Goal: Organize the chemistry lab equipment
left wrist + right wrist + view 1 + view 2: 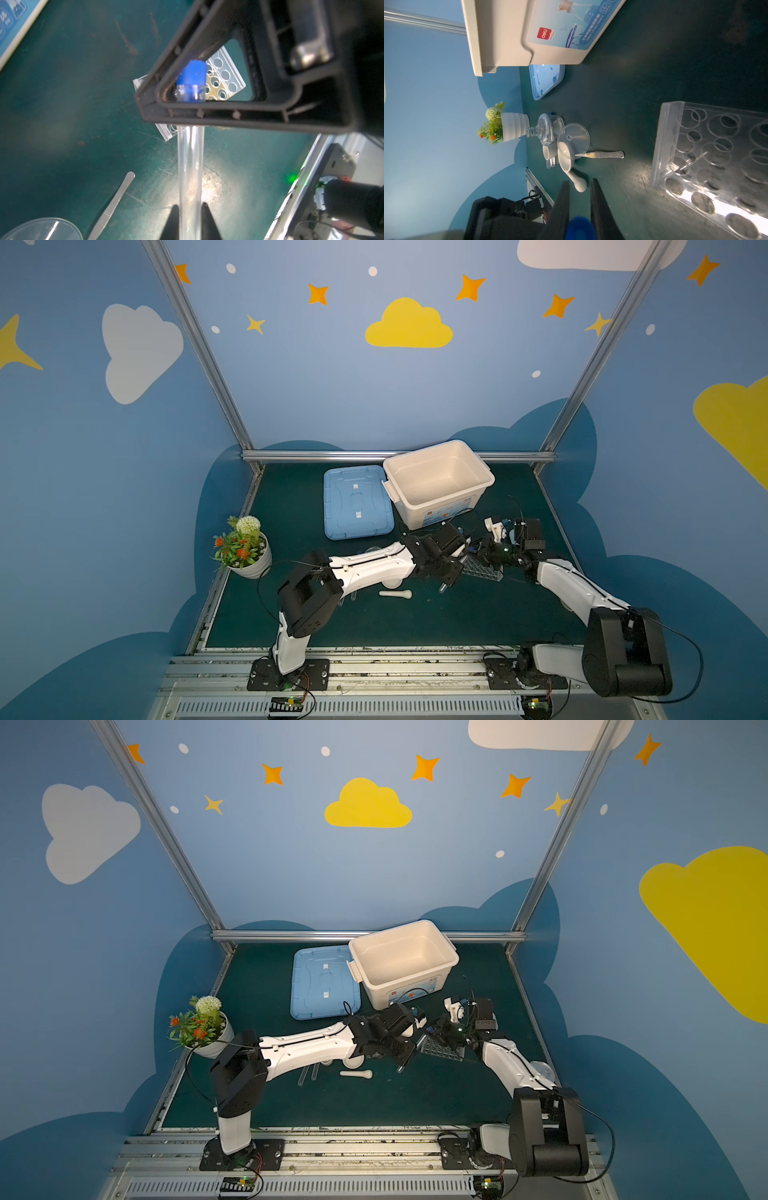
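two grippers share one test tube (190, 166) right of centre above the table (374, 622): the left gripper (190, 207) pinches its clear body, the right gripper (580, 180) is clamped on its blue cap (579, 227), just beside the clear rack (484, 571).

The dark green tabletop (291, 497) carries white bin (432, 510), blue lid (357, 502), plant pot (254, 569), clear rack (482, 568), pestle (395, 594), mortar (566, 164).
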